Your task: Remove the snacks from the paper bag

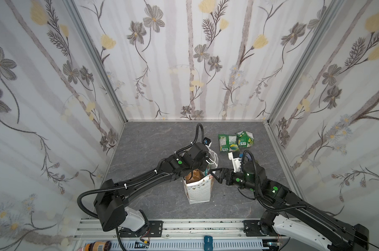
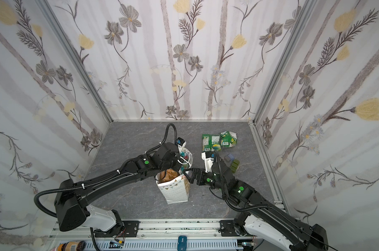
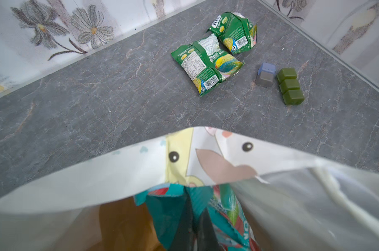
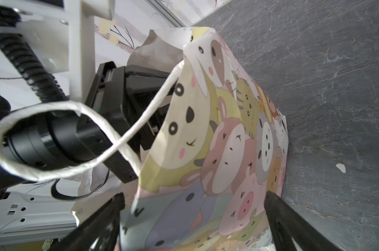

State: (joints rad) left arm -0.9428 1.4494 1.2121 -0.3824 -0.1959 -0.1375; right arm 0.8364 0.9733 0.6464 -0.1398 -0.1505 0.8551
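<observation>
The paper bag [image 1: 197, 192] [image 2: 176, 192] stands upright mid-table, its mouth open. My left gripper [image 1: 196, 171] [image 2: 170, 172] reaches down into it. In the left wrist view this gripper [image 3: 195, 209] is shut on a teal packet [image 3: 169, 208] just under the bag's rim [image 3: 119, 173]. A tan pouch [image 3: 123, 223] [image 1: 194, 175] lies deeper inside. My right gripper [image 1: 214, 175] [image 2: 187, 173] [image 4: 194, 195] is open at the bag's right side, with the cartoon-printed wall [image 4: 227, 141] between its fingers. Two green packets [image 1: 227, 142] [image 1: 245, 138] [image 3: 206, 65] [image 3: 236, 32] lie on the table behind.
Three joined olive cubes [image 3: 290, 85] [image 2: 235, 165] and a grey-blue cube [image 3: 265, 75] sit in front of the green packets. A white cord handle [image 4: 53, 108] loops beside the left arm. Patterned walls close in three sides. A metal rail [image 1: 184, 226] runs along the front.
</observation>
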